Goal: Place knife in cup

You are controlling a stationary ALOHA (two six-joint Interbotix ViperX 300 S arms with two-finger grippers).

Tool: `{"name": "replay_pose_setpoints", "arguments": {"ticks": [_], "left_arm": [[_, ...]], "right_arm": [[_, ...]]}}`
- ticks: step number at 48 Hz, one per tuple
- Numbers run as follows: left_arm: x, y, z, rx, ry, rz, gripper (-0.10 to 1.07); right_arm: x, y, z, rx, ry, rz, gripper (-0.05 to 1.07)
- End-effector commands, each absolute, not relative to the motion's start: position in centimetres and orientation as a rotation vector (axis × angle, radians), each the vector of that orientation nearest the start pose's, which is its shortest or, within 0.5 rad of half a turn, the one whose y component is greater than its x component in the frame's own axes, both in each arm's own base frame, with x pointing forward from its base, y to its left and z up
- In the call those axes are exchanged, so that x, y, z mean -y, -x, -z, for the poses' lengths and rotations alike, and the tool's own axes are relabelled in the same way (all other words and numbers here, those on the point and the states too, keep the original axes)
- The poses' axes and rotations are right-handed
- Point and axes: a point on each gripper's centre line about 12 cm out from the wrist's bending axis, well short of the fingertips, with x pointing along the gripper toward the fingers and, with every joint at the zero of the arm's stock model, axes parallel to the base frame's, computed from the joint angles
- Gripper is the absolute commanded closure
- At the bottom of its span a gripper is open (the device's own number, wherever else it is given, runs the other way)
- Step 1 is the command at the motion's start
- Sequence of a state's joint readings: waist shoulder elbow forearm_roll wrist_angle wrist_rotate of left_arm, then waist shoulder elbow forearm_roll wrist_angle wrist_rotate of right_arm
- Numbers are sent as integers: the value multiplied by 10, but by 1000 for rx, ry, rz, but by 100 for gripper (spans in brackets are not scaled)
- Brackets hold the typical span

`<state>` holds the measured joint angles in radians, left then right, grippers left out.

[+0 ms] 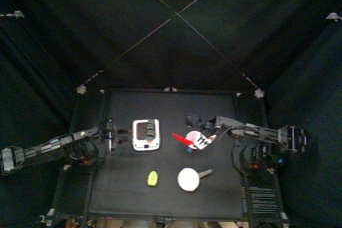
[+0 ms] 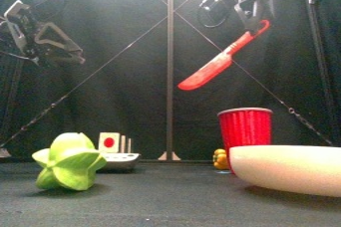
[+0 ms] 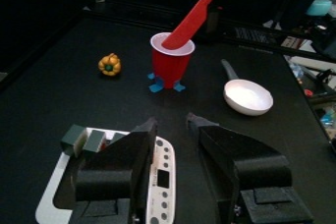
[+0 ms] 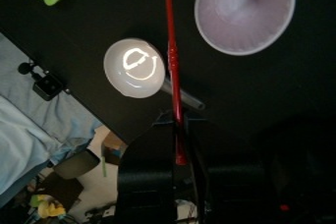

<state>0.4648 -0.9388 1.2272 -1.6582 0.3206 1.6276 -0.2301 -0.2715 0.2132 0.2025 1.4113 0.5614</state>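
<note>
Knife (image 2: 221, 65): clamped by its handle in the right gripper (image 2: 250, 17), hung blade-down and slanted just above the cup (image 2: 245, 131), presumably for lowering inside. Left gripper (image 3: 172, 140): spread wide, parked over the tray (image 3: 69, 181).

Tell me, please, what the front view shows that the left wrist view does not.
Of the two views, only the front view shows the green star-shaped object. Both views show the open left pincer above the white tray. Both show the red knife, held tilted by the right pincer above the red cup, and the white dish.
</note>
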Motion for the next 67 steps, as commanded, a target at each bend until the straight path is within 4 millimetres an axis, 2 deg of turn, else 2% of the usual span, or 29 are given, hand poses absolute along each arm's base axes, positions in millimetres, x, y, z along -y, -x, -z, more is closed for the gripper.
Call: {"name": "replay_pose_setpoints", "arguments": {"ticks": [1, 10, 30, 42, 47, 61, 67], "left_arm": [[-52, -187, -242, -233, 125, -146, 25], [-53, -186, -239, -239, 126, -156, 25], [-55, -185, -235, -251, 125, -180, 25], [-55, -185, -235, -252, 125, -181, 25], [-56, -185, -235, -250, 128, -183, 25], [-55, -185, -236, -249, 129, -182, 25], [-55, -185, -236, -249, 129, -182, 25]], "right_arm": [[49, -284, -343, -1310, -805, 444, 68], [53, -268, -331, -1431, -811, 489, 68], [54, -261, -318, -1498, -812, 514, 67], [63, -260, -312, -1508, -775, 564, 65], [65, -261, -314, -1493, -776, 573, 60], [65, -263, -311, -1480, -778, 574, 34], [67, -264, -313, -1462, -773, 579, 32]]}}
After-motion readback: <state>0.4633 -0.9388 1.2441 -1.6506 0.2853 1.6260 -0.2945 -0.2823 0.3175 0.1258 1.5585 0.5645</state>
